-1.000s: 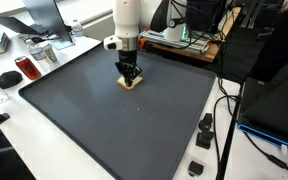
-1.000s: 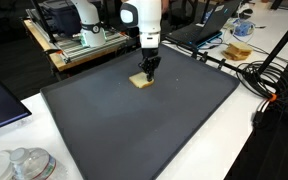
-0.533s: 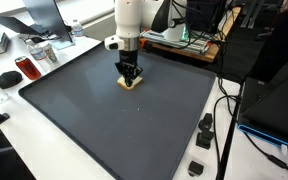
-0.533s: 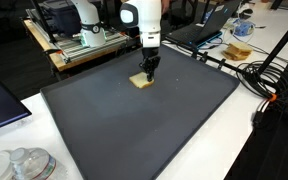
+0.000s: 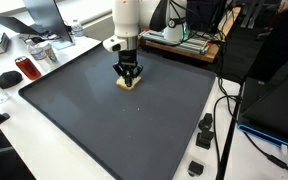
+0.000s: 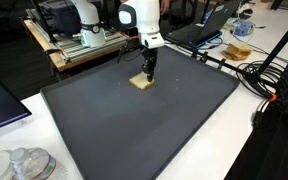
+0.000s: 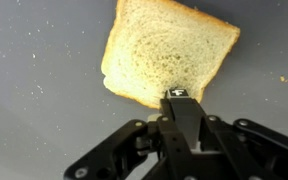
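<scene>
A slice of toast-coloured bread [image 7: 164, 50] lies flat on the big dark mat [image 5: 104, 120], toward its far side; both exterior views show the bread [image 5: 130, 83] [image 6: 141, 82]. My gripper [image 7: 181, 95] points straight down over the slice's near edge, its black fingers partly closed with a small gap between them. From outside, the gripper [image 5: 129, 74] [image 6: 148, 74] hangs at or just above the bread. Whether the fingertips touch the slice I cannot tell. The bread is not lifted.
Beside the mat [image 6: 134, 130] stand a red can [image 5: 26, 68] and a black mouse [image 5: 6, 77]. Black adapters [image 5: 204, 125] and cables [image 6: 264, 80] lie along another side. A wooden rack with a white device [image 6: 79, 40] sits behind, and clear containers [image 6: 24, 165] at a near corner.
The wrist has turned a little and the gripper has stayed at the same height over the bread. The slice has stayed in place and the fingers remain partly closed.
</scene>
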Motion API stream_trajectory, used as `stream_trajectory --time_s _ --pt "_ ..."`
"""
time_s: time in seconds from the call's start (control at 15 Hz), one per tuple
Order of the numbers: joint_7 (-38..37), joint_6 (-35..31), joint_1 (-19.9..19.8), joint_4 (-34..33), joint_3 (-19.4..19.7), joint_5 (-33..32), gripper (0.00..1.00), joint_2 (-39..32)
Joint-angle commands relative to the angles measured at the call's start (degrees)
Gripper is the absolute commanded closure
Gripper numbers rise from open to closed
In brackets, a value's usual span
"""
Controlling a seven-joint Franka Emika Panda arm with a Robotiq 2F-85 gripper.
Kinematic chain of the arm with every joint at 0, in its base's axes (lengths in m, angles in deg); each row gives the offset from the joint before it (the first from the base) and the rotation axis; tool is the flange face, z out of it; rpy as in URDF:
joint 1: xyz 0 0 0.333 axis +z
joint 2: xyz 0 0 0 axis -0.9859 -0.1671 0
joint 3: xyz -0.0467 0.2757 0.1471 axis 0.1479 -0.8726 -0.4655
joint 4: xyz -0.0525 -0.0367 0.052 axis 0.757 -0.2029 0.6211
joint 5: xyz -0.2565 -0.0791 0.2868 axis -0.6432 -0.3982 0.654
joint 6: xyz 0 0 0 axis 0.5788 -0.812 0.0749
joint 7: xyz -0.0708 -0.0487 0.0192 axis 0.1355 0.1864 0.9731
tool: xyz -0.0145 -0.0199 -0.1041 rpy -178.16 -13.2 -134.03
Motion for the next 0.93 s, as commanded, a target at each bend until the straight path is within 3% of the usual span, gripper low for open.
stream_trajectory --time_s 0.0,0.2,0.33,0.87 --pt "3.11 -0.39 1.16 -0.02 1.30 -5.24 0.94 -4.23" --pt "2.45 0.30 3.36 -0.30 3.57 -10.25 0.94 -3.83" --pt "2.21 1.05 3.20 -0.28 3.18 -10.31 0.94 -3.28" --pt "1.62 5.81 -0.44 0.44 -1.00 -2.73 0.94 1.38"
